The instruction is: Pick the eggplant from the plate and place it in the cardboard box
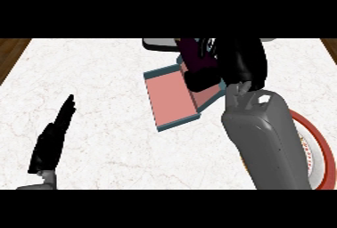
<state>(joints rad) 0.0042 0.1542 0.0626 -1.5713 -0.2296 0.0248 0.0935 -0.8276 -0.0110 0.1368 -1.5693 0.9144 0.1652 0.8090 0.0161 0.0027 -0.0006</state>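
Note:
A dark purple eggplant [193,52] is held over the far end of the box [172,94], which has a pink floor and teal walls and stands open at mid-counter. My right hand [242,62] is curled round the eggplant and hides most of it. The red-rimmed plate [320,139] lies at the right edge, largely covered by my right forearm. Nothing shows on the part of the plate I can see. My left hand [54,133] rests open at the lower left, fingers straight, far from the box.
The counter [99,80] is white marble, with wooden strips at its far left and right corners. A pale, dark-edged object [160,43] sits just behind the box at the top of the view.

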